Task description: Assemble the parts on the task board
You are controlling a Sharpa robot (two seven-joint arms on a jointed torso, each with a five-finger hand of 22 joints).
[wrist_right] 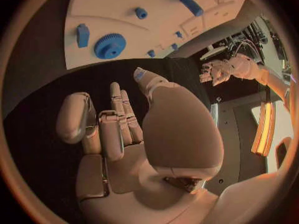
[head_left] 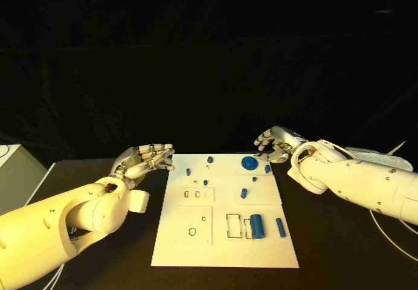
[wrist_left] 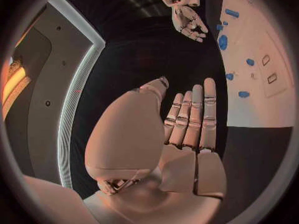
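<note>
Black table point(head_left: 339, 241), white task board point(head_left: 222, 251) strewn with loose blue parts point(head_left: 257, 226); left hand point(head_left: 146, 158) and right hand point(head_left: 277, 145) hovering empty, fingers loosely spread, beside its far corners—clumsy reach likely scattering small pieces.

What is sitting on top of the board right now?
On the board lie blue parts: a round gear, a cylinder, a thin bar and several small pegs. Neither hand covers it; anything beneath the plate is hidden.
</note>
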